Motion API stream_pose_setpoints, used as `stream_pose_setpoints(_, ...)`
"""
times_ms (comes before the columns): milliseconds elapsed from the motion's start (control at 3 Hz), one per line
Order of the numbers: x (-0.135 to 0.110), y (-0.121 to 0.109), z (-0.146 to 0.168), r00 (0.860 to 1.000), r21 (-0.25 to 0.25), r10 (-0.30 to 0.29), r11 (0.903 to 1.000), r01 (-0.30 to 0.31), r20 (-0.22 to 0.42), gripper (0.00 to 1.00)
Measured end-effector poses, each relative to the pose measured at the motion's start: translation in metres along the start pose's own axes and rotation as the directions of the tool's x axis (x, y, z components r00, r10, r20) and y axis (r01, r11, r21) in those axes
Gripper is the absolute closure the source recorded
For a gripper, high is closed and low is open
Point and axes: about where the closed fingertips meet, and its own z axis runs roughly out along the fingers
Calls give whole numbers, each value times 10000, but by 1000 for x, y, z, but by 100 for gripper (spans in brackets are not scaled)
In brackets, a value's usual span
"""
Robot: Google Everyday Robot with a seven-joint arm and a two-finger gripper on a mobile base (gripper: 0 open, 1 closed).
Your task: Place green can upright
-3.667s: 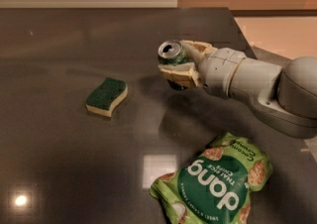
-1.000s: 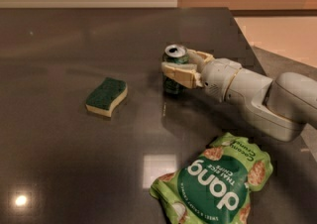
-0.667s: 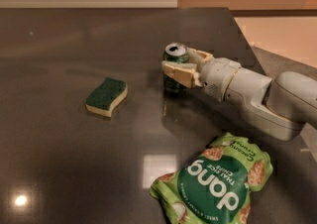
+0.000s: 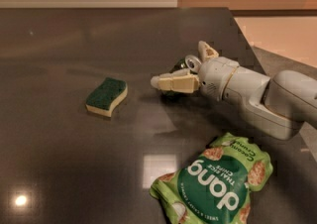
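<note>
The green can (image 4: 185, 64) lies on its side on the dark table (image 4: 74, 158) right of center, its silver top with pull-tab facing the camera and right. Most of its dark green body is hidden behind my near finger. My gripper (image 4: 179, 65) is at the can, coming in from the right. It is open: one cream finger (image 4: 173, 83) lies in front of the can pointing left, the other (image 4: 205, 49) sticks up behind it. Neither finger clearly presses on the can.
A sponge with a green top (image 4: 106, 96) lies to the left of the can. A large green "dang" chips bag (image 4: 218, 188) lies at the front right. The table's right edge (image 4: 242, 34) runs close behind my arm.
My fingers were shut on the can and have now spread apart, letting it go. The can rests lower on the table. The sponge and chips bag have not moved.
</note>
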Motion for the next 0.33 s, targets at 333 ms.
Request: stream_pose_setpoints(333,0,0,0,10000,-1,-1,10000,1,0,0)
